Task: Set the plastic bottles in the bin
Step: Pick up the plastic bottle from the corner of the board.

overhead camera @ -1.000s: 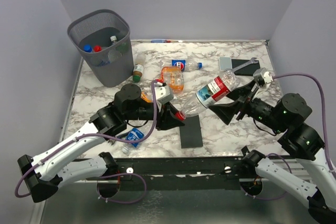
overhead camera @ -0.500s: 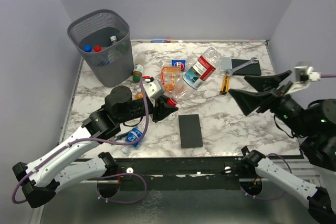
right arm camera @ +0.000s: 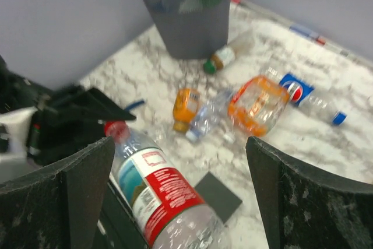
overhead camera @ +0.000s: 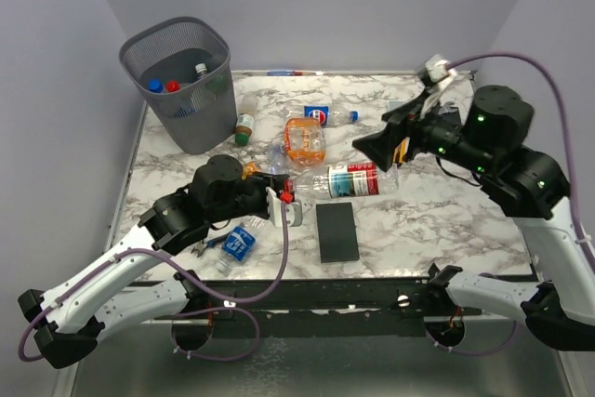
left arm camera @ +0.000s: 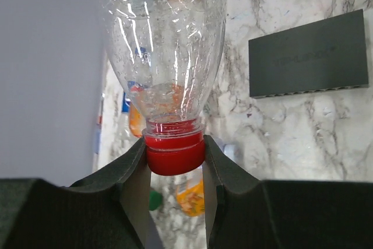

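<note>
Now shows the clear red-labelled bottle (overhead camera: 349,180) lower than half a second back: roughly level, well above the tabletop (overhead camera: 418,220), near the black slab (overhead camera: 337,231), base pointing right. Keeps left fingers (left arm camera: 133,173) clenched on its red cap (left arm camera: 173,153). Finds right fingers (right arm camera: 76,185) spread wide and empty, swung in above the bottle's far end, not touching. Suggests no gain toward the bin (overhead camera: 200,123), well apart at the far left corner; reads as a re-grip. Holds left arm low, reaching rightward; right arm raised, wrist tipped down and left.
</note>
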Controlling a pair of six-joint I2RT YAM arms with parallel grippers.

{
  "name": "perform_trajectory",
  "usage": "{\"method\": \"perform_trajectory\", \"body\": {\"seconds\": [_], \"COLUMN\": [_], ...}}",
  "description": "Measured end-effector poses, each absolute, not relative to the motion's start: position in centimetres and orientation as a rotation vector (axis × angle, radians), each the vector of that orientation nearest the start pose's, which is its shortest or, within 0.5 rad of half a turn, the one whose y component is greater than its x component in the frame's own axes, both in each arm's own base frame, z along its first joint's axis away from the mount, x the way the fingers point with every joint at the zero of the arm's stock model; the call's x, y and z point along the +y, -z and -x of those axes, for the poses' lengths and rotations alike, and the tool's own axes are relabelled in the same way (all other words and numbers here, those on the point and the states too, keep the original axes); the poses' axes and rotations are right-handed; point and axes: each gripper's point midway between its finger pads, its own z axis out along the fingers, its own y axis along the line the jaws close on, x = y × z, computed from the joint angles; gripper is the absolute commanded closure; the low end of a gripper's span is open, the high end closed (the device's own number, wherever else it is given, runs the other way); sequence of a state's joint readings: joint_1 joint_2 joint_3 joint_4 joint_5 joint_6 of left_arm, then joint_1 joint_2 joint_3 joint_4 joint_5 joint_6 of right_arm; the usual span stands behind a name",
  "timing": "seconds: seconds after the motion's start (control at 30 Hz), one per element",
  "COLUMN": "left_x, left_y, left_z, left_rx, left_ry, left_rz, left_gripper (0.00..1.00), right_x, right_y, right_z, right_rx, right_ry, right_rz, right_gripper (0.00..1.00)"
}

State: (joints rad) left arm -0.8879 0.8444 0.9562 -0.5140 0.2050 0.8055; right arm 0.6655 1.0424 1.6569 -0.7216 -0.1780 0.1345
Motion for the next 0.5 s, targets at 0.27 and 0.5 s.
{"method": "perform_trajectory", "body": {"seconds": [0.27,0.5], "left_x": [-25.7,-23.2], "left_y": [-29.0,-26.1], "left_z": [-18.2,-18.7], "left_rx": [0.951,0.87], "left_ry": [0.171,-0.056], "left_rz": [-1.804,-1.96], "left_gripper": [1.0,1.0], "right_x": [23.9,24.6], "right_y": [-38.6,-34.4], "right_z": [-19.3,-17.4], "right_rx": [1.798,1.889], "right_ry": [-0.83,-0.915], "right_rz": [0.907,1.037], "right_gripper": [0.02,0.02]}}
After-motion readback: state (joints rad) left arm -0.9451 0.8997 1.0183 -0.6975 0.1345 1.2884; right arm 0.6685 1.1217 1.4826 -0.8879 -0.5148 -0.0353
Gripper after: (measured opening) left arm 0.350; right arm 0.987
